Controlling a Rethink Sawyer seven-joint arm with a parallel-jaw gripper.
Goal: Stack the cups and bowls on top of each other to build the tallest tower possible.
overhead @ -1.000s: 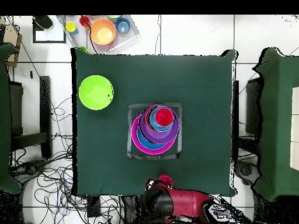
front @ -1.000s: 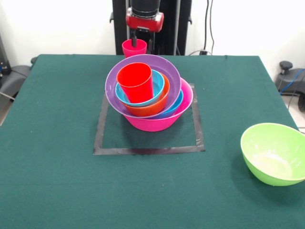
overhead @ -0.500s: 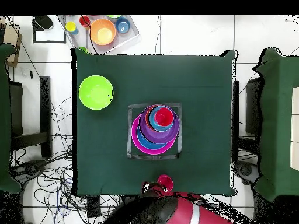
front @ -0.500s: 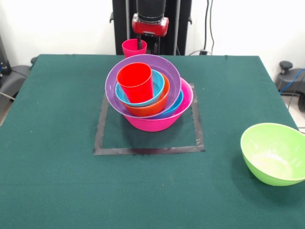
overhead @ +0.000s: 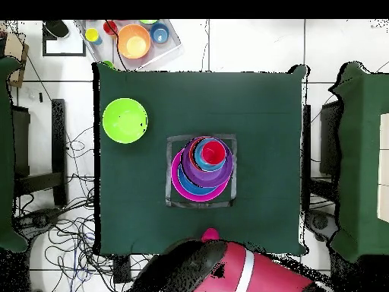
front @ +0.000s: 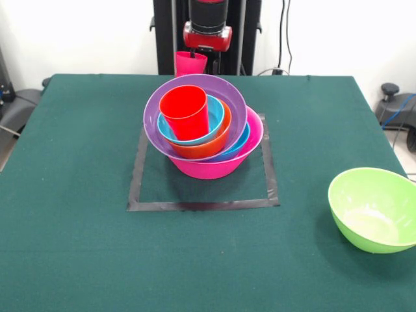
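The pink cup (front: 190,63) shows only in part: the purple bowl (front: 227,104) hides its base in the front view, and overhead the arm (overhead: 228,270) covers all but a sliver. The gripper (front: 194,57) is wide open and points nearly straight down. Nested blue bowls (front: 242,142) show only rim slivers. The green bowl (front: 374,208) is cut by the right edge. The tray items (overhead: 134,39) off the table include an orange bowl and smaller blue, yellow and red pieces.
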